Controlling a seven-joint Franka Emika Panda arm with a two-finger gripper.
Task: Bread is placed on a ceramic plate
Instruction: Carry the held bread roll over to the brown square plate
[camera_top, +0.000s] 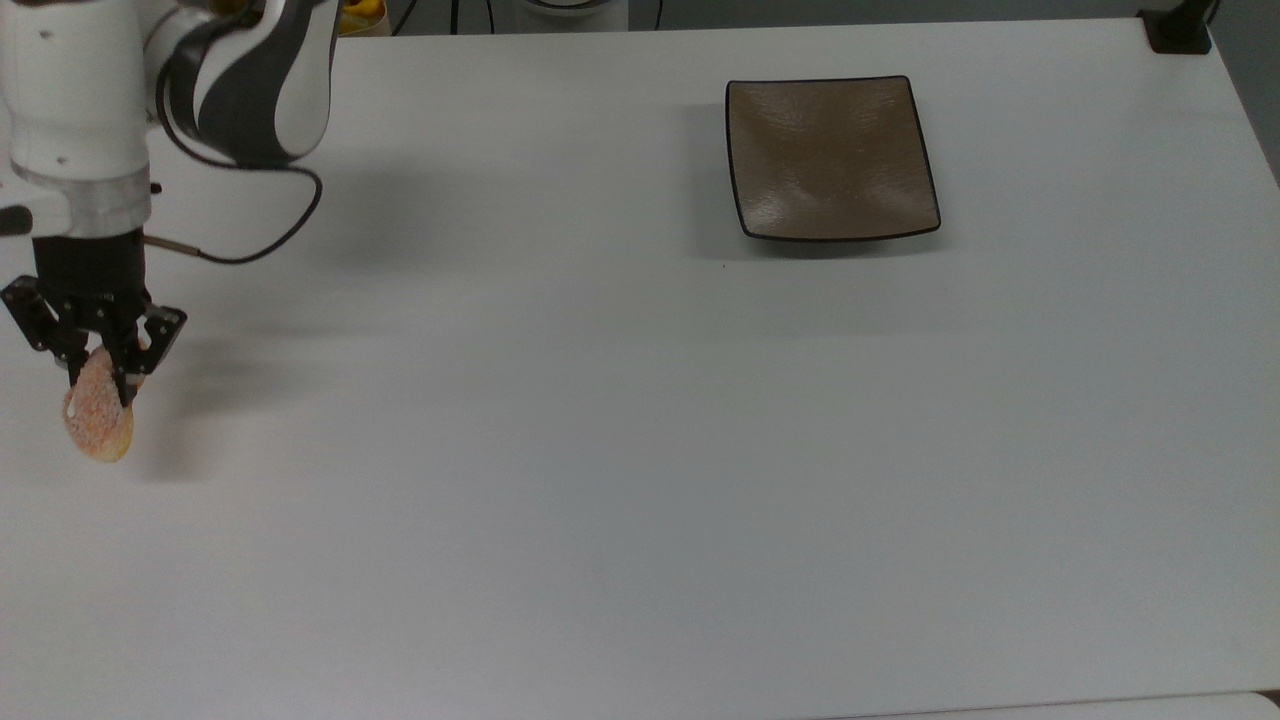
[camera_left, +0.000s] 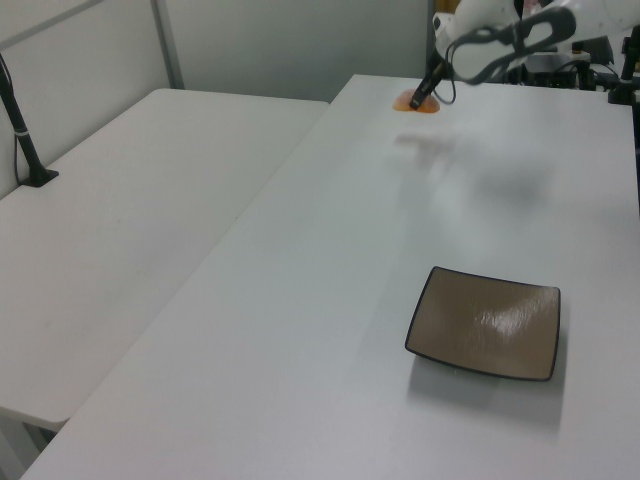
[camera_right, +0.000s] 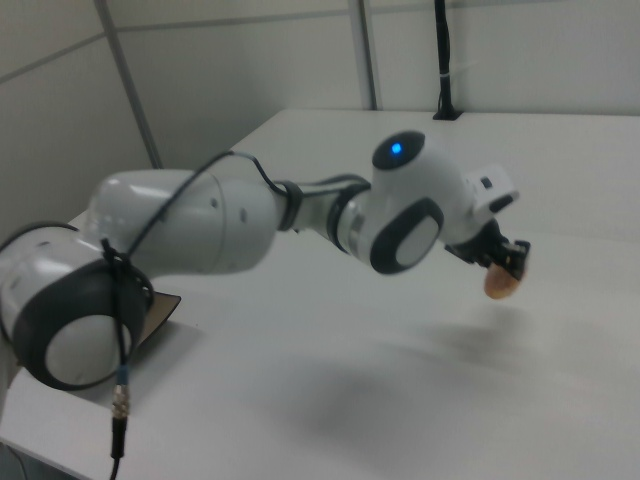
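Gripper (camera_top: 97, 375) clenched on the bread (camera_top: 97, 420), pinched by its upper edge, hanging clear of the table (camera_top: 600, 500), well apart from the ceramic plate (camera_top: 830, 158); could slip or tear free in transit, given such a shallow, off-centre grip.

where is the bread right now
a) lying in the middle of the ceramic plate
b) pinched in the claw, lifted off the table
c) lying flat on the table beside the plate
b: the claw is shut on the bread, which hangs clear of the table with its shadow below, far from the bare ceramic plate.
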